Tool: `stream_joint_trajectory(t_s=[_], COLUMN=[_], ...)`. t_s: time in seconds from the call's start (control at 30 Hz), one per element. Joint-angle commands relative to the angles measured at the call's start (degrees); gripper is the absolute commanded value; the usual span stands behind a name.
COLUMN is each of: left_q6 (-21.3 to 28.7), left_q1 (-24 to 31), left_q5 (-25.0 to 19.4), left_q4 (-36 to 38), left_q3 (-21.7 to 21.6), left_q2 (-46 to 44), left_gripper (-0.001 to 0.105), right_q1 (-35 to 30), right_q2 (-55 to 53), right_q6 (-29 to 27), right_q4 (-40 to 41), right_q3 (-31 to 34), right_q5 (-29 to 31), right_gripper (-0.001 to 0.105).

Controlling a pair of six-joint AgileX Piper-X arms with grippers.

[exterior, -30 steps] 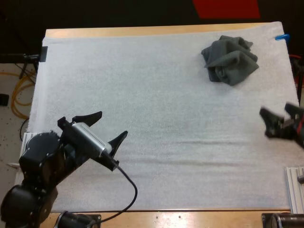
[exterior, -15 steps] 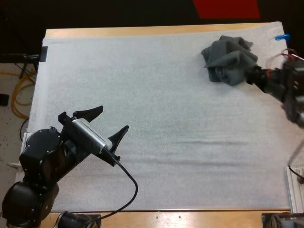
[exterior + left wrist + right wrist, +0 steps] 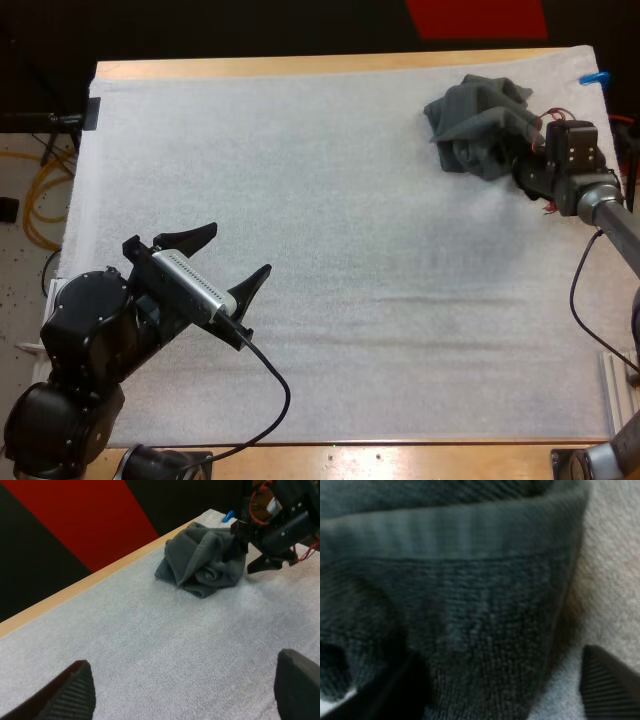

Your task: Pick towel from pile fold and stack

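Observation:
A crumpled dark grey-green towel [image 3: 478,122] lies on the white mat [image 3: 330,230] at its far right. My right gripper [image 3: 518,162] has come in from the right and is at the towel's near right edge. Its fingers stand apart, open, with the towel [image 3: 470,605] bunched between them: one finger [image 3: 607,687] rests on the mat beside the cloth, the other is dark against the cloth. My left gripper [image 3: 235,252] hovers open over the near left of the mat, far from the towel [image 3: 202,560]. From there the right gripper [image 3: 255,547] straddles the towel's side.
The wooden table edge [image 3: 330,66] runs along the far side of the mat, just behind the towel. A metal rail [image 3: 622,395] sits at the near right corner. Bare mat stretches between the two grippers.
My right arm has swung from the mat's right edge up to the towel and pushed its open fingers into the cloth's side. The left gripper has hardly moved.

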Motion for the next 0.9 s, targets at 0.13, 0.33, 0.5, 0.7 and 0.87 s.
stream_joint_trajectory(t_s=[0.13,0.33,0.5,0.7,0.87], left_q6=[-0.5,-0.5,-0.5,-0.5,-0.5], left_q1=[-0.2,-0.2,-0.2,-0.2,-0.2], left_q5=[0.45,0.45,0.45,0.45,0.73], left_q4=[-0.9,-0.77,-0.75,-1.04,-1.02], left_q3=[-0.41,-0.41,-0.41,-0.41,-0.41], left_q2=[0.16,0.16,0.16,0.16,0.16], left_gripper=[0.071,0.071,0.071,0.071,0.071], right_q1=[-0.01,0.29,2.53,4.68,5.16], right_q2=[-0.5,-2.54,-11.34,-24.25,-33.3], right_q6=[0.33,-1.26,-15.87,-30.73,-35.19], right_q4=[-1.79,-3.81,-3.48,-3.48,-3.37], right_q3=[-0.59,-0.59,-0.59,-0.59,-0.59], right_q5=[-2.9,-6.73,-6.11,-2.71,0.58], right_gripper=[0.001,0.001,0.001,0.001,0.001])
